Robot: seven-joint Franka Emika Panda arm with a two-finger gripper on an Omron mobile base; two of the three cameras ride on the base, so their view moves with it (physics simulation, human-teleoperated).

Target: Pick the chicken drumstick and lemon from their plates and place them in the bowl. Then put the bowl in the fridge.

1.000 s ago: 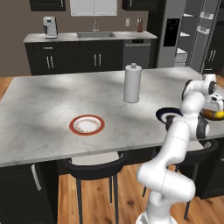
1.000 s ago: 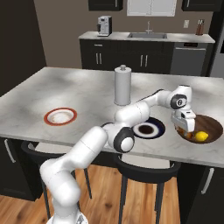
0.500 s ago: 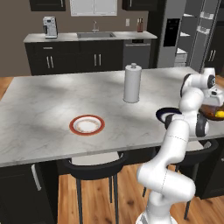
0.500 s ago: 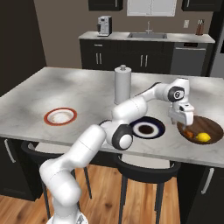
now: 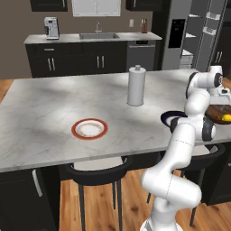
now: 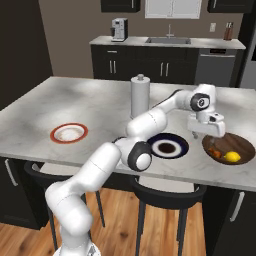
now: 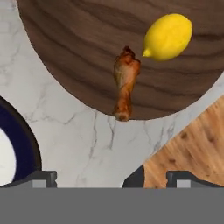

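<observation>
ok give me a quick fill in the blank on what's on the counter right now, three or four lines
1. The lemon and the drumstick both lie in the ____.
2. The plate far from the bowl has an ____ rim.
3. The plate beside the bowl has a dark ____ rim.
4. The gripper hangs over the bowl's edge with its fingers ____.

Missing words: bowl; orange-red; navy; open

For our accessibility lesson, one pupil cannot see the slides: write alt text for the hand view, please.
A small golden-brown chicken drumstick and a bright yellow oval lemon lie side by side, apart, in a wide dark brown wooden bowl on a white marble counter. A navy-rimmed round plate shows at the left edge, wooden floor at lower right.
</observation>
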